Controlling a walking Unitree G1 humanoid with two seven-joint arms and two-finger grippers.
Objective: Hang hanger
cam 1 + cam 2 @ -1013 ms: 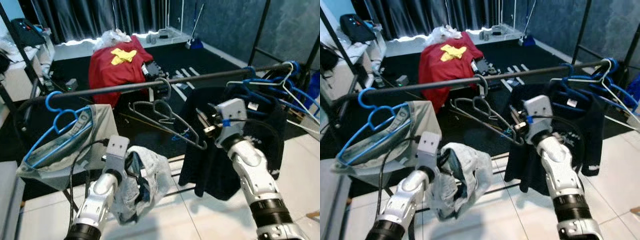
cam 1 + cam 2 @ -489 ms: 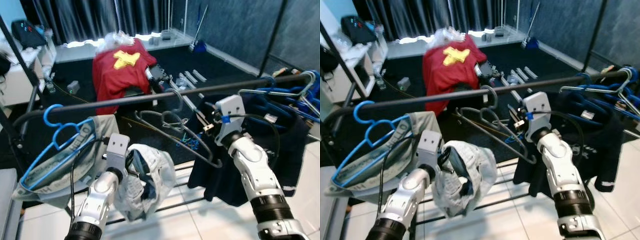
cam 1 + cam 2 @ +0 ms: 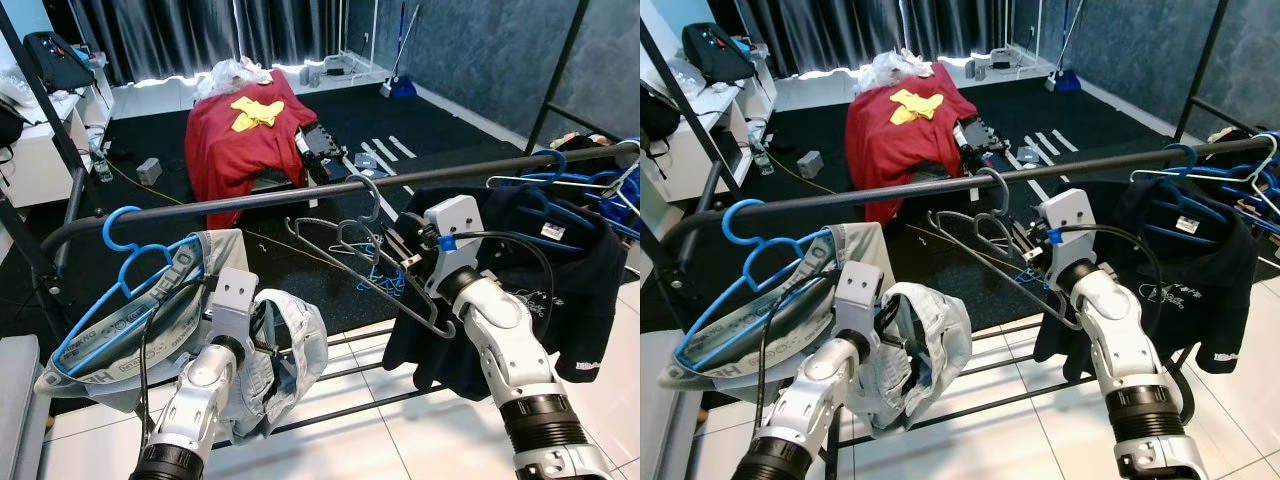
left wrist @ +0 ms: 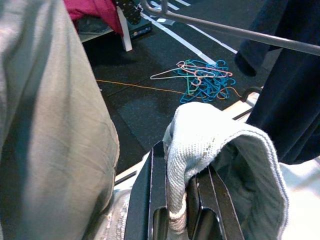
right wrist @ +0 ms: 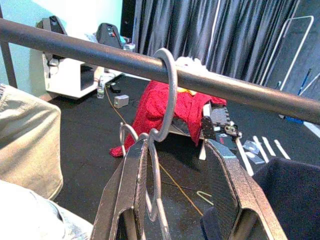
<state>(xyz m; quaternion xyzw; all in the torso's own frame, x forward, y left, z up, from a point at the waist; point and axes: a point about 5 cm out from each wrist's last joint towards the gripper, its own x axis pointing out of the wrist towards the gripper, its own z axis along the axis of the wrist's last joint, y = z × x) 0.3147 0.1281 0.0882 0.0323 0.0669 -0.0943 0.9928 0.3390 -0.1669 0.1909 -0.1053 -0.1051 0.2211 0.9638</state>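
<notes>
Now grey hanger (image 3: 372, 258) hooked on rail (image 3: 300, 193), right fingers (image 5: 137, 190) spread off it; left fingers (image 4: 150, 200) still pinch jeans (image 3: 285, 350).

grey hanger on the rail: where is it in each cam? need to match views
Left eye: grey hanger centre, hook over the rail, by the right gripper.
Right eye: centre, same spot on the rail.
Left wrist: a grey bar at the top edge may be its lower part; cannot tell.
Right wrist: hook centre, looped over the rail, between the open fingers.
Shared landmark: red cloth behind the rail.
</notes>
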